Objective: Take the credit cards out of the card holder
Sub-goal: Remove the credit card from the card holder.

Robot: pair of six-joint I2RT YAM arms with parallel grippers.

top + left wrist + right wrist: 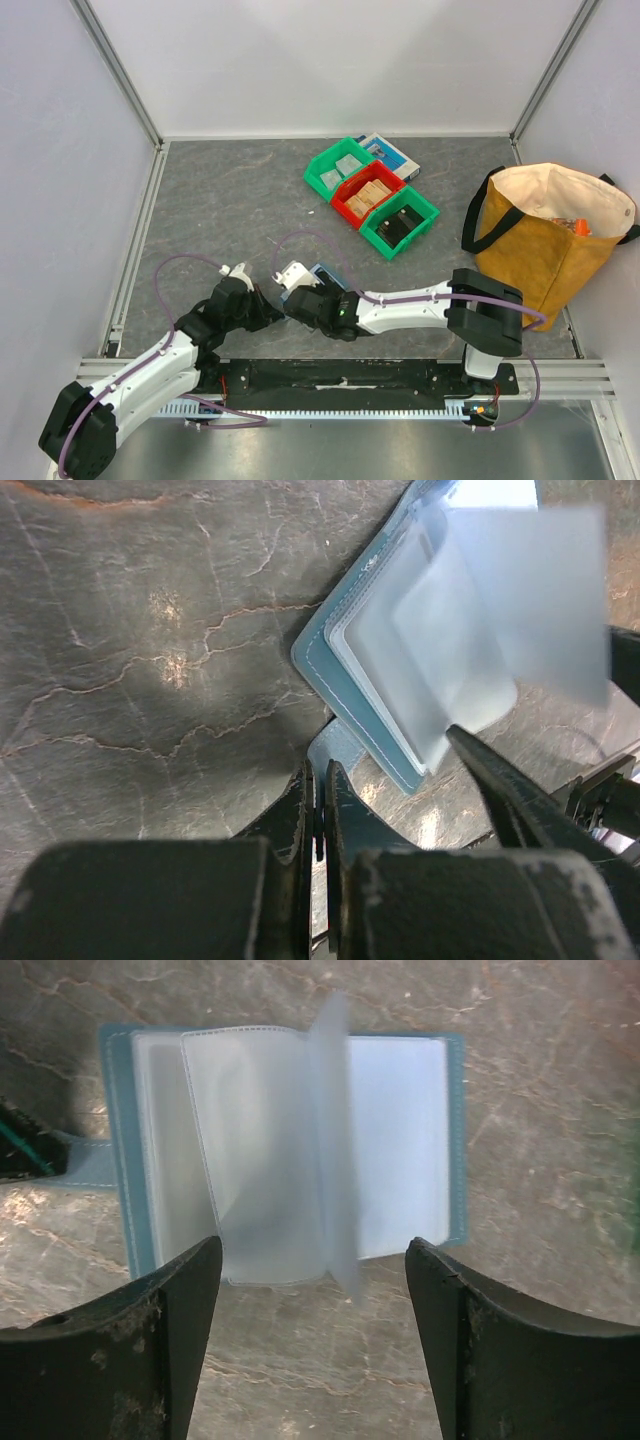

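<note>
Barely begun: card holder [290, 1150] spread open on the counter [540, 1110], no credit cards drawn.
Left tool [318, 780] is clamped, seemingly on its strap [345, 752]; right tool [312, 1252] is held wide above.

The left arm [150, 375] reaches from the near left corner toward the middle, its gripper [318, 800] low over the table with jaws pressed together on the strap of the card holder [315, 665]. The right arm [410, 303] stretches leftward from its base – its gripper [313, 1250] points down, fingers [180, 1340] spread wide, just right of the left one.
</note>
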